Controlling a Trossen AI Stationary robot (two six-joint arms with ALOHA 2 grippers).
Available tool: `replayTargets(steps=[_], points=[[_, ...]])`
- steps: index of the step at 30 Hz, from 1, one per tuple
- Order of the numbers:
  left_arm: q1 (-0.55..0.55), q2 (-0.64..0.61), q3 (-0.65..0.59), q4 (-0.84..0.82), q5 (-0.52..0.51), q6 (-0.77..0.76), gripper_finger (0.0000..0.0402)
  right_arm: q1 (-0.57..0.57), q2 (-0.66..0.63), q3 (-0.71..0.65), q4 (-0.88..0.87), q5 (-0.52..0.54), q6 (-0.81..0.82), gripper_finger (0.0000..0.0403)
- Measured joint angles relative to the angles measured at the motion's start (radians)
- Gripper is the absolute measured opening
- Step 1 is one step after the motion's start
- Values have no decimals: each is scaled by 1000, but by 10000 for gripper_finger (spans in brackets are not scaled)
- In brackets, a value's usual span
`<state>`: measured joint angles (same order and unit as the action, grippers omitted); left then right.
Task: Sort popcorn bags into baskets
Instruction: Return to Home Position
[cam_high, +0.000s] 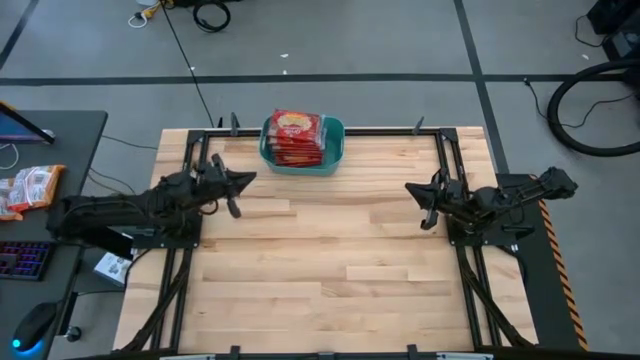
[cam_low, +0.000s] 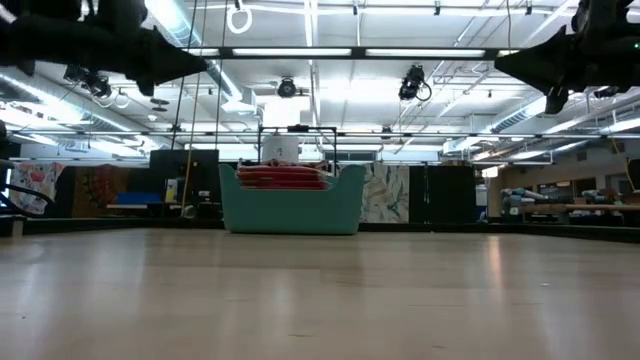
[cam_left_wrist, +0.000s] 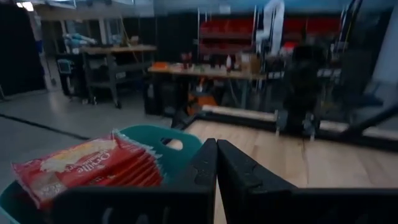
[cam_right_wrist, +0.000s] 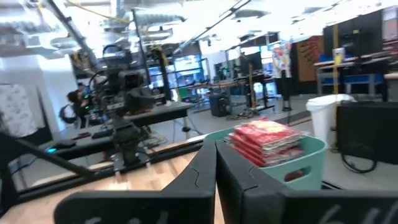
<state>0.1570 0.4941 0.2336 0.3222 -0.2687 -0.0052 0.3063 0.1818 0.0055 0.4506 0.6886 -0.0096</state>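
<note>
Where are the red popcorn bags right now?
In the high view the popcorn bags sit stacked in the teal basket, midway along the far edge of the table.

Popcorn bags (cam_high: 296, 137) are seen stacked in teal basket (cam_high: 338, 152) at table (cam_high: 320, 270) far edge. Left gripper (cam_high: 243, 180) and right gripper (cam_high: 413, 189) are positioned well apart, at opposite sides.
</note>
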Motion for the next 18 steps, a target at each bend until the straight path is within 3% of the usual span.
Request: replayTargets(steps=[5, 10, 18], points=[[0, -89, -115, 139, -27, -12, 15, 4, -30, 0, -25, 26, -25, 18], [1, -169, -162, 138, -61, 17, 14, 4, -48, 0, 14, 45, -64, 18], [-20, -346, -162, 8, -30, 90, 5, 4, -80, 0, 41, 245, -129, 18]])
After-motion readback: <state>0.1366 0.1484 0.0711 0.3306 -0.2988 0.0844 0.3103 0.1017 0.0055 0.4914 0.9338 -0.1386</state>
